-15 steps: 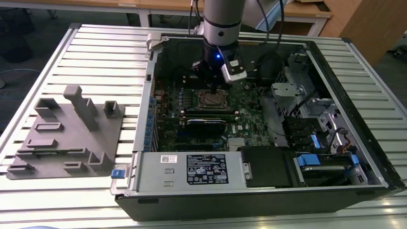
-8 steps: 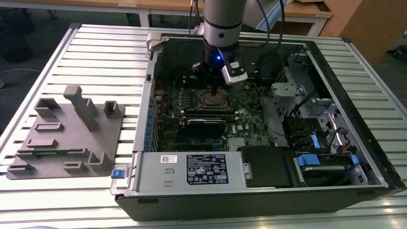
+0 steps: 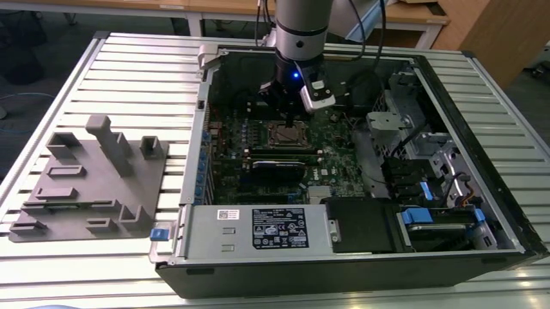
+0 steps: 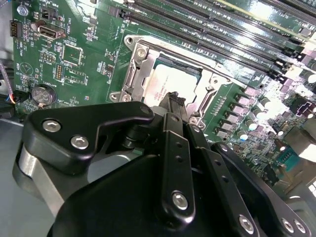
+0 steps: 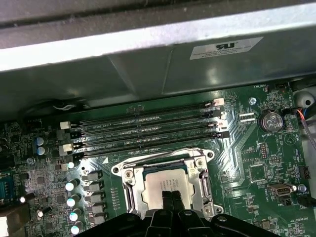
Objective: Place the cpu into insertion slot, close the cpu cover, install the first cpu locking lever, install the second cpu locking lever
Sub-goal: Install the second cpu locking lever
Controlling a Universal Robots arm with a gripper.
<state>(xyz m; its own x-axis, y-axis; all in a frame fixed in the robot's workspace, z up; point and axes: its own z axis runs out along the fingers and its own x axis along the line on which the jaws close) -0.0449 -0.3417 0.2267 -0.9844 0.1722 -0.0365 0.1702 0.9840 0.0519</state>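
A slatted metal worktop (image 3: 129,71) fills the exterior view, with wooden desks (image 3: 413,16) along the top edge. An open computer case (image 3: 481,161) lies right of centre, and a grey fixture block (image 3: 94,177) sits at the left. Inside the case, the green motherboard (image 4: 84,69) holds the insertion slot (image 5: 168,185), with the silvery-tan cpu (image 5: 170,187) seated in it and framed by the cpu cover (image 5: 129,185). The hand (image 4: 174,101), fingers pressed together, hangs directly over the chip.

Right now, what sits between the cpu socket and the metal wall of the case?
In the first wrist view, four long black memory slots lie side by side on the green board between the insertion slot and the grey case wall.
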